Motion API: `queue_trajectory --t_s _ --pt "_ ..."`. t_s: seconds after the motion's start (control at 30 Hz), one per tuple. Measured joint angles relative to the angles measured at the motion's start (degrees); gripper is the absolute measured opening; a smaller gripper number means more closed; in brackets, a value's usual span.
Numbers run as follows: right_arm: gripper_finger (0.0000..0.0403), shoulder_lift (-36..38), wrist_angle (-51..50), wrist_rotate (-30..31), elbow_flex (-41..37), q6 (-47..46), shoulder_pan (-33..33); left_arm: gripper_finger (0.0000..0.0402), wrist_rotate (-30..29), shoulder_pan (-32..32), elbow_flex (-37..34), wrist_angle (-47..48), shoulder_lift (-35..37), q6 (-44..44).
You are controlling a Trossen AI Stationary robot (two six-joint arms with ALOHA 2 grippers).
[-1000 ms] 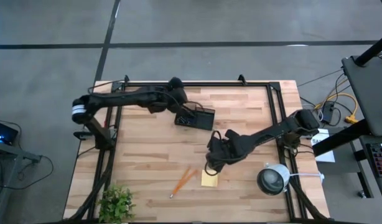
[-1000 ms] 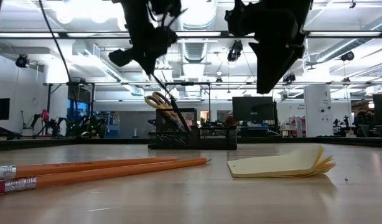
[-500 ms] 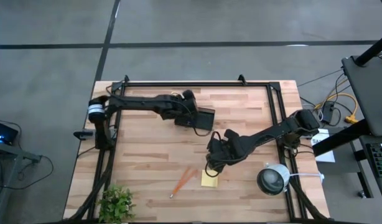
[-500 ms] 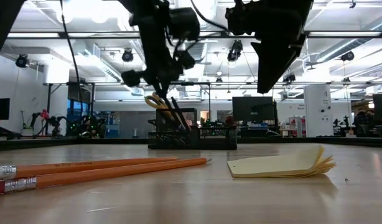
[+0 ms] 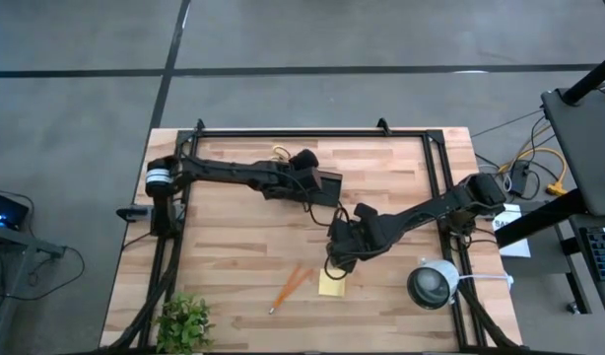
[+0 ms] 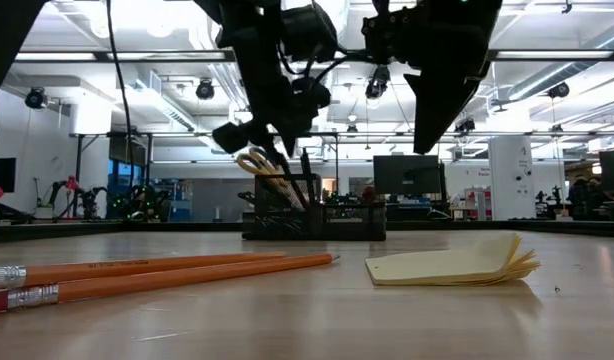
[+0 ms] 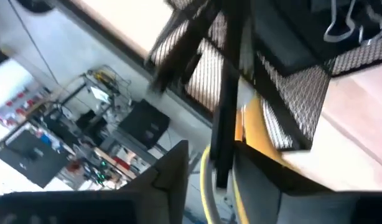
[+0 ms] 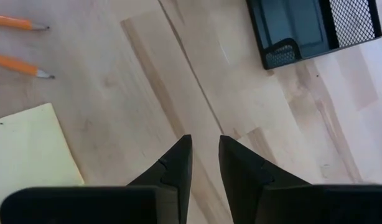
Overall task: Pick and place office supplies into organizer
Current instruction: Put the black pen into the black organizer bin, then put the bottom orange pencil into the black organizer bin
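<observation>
Over the far middle of the pale wooden table (image 5: 234, 237), left gripper (image 5: 307, 176) opening at a dark slim pen (image 7: 227, 106), poised above the black mesh rectangular organizer (image 5: 320, 187) with yellow-handled scissors (image 6: 255, 163) inside; nearer, right gripper (image 5: 337, 258) with fingers (image 8: 173, 168) slightly parted, holding nothing, above the square yellow sticky-note pad (image 5: 332, 284); beside it, two orange wooden pencils (image 5: 291, 286) flat on the wood.
</observation>
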State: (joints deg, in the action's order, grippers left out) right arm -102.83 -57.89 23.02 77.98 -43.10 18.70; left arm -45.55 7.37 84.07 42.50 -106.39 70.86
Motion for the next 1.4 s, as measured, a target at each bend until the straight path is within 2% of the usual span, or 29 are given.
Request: queue_trajectory --t_s 0.1,0.2,0.3,0.4,0.5,0.6,0.67,0.7,0.8,0.87,0.93,1.07,1.13,1.27,1.4 --pt "0.0068 0.0 0.0 0.0 -0.6 0.3 0.1 0.0133 -0.4 -0.1 0.0 2.9 1.8 -3.8" --pt "0.0068 0.0 0.0 -0.8 -1.3 3.0 0.0 0.0151 -0.4 -0.3 0.0 6.8 3.6 -11.2" --pt "0.0073 -0.3 1.4 -3.3 -1.8 10.4 0.2 0.0162 -0.4 -0.9 0.0 12.3 5.9 -19.7" --pt "0.0084 -1.0 4.9 -7.6 -1.9 21.7 1.0 0.0166 0.0 -2.3 0.0 17.5 9.0 -30.6" --pt "0.0098 -2.2 9.9 -10.3 -1.5 35.0 1.9 0.0166 7.2 -4.6 0.0 24.5 12.6 -45.2" --pt "0.0111 -4.3 14.2 -10.2 -0.4 49.1 3.0 0.0166 24.9 -7.4 -1.1 26.0 17.0 -61.6" --pt "0.0116 -6.0 17.0 -10.2 0.2 54.6 3.4 0.0166 35.4 -9.8 -3.7 19.8 20.0 -72.0" --pt "0.0117 -7.2 17.6 -10.2 0.8 55.3 3.5 0.0166 37.0 -11.6 -5.6 16.3 21.3 -75.9" --pt "0.0108 -10.4 17.6 -10.9 2.7 52.3 3.2 0.0158 37.2 -17.1 -12.0 6.8 24.6 -82.2" --pt "0.0092 -12.3 18.0 -14.3 4.4 49.8 2.7 0.0145 37.3 -20.1 -16.4 1.1 26.2 -86.9" --pt "0.0071 -13.5 18.0 -17.0 5.4 48.3 2.4 0.0126 37.3 -23.3 -20.8 -3.6 26.9 -93.1" --pt "0.0030 -14.4 18.1 -17.8 6.0 48.1 2.5 0.0081 37.2 -29.5 -27.6 -13.4 27.1 -102.9" --pt "0.0015 -14.3 18.0 -18.3 6.0 48.2 2.4 0.0059 37.4 -31.9 -29.3 -15.7 26.7 -107.7" --pt "0.0009 -14.3 18.1 -21.6 6.0 50.9 2.0 0.0015 36.6 -35.3 -30.6 -17.3 24.9 -119.6" --pt "0.0009 -14.3 18.2 -25.9 6.0 54.1 1.5 0.0004 35.7 -37.6 -30.6 -25.0 21.8 -128.4"
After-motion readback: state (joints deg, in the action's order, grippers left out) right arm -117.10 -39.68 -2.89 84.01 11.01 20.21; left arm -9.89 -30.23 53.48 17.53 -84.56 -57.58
